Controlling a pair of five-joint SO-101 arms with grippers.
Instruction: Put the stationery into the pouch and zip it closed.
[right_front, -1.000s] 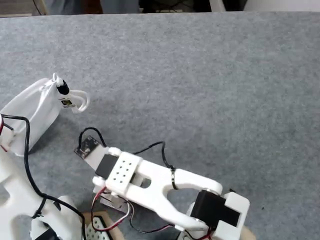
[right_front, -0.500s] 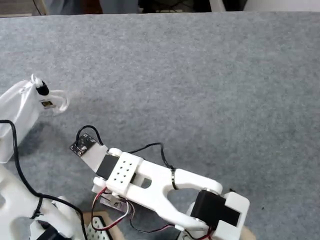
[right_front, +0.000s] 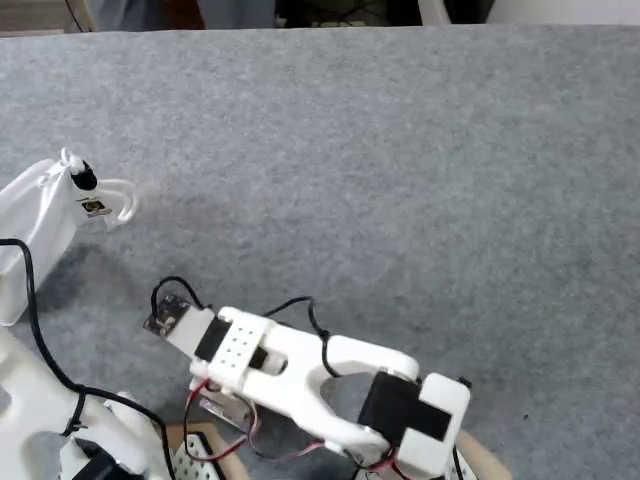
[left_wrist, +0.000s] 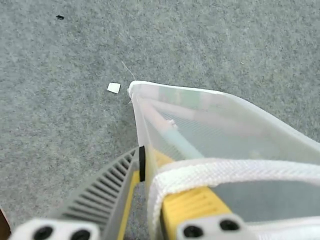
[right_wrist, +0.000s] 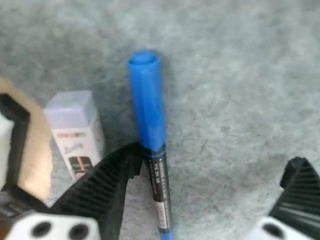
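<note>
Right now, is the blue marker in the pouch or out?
Out: the blue marker lies on the grey mat between the open right jaws.

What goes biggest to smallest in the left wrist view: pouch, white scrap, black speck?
1. The pouch, by far, though it is also nearest the camera.
2. The white scrap.
3. The black speck, a little smaller.

surface: grey felt table | on it: blue marker, eraser, white scrap
</note>
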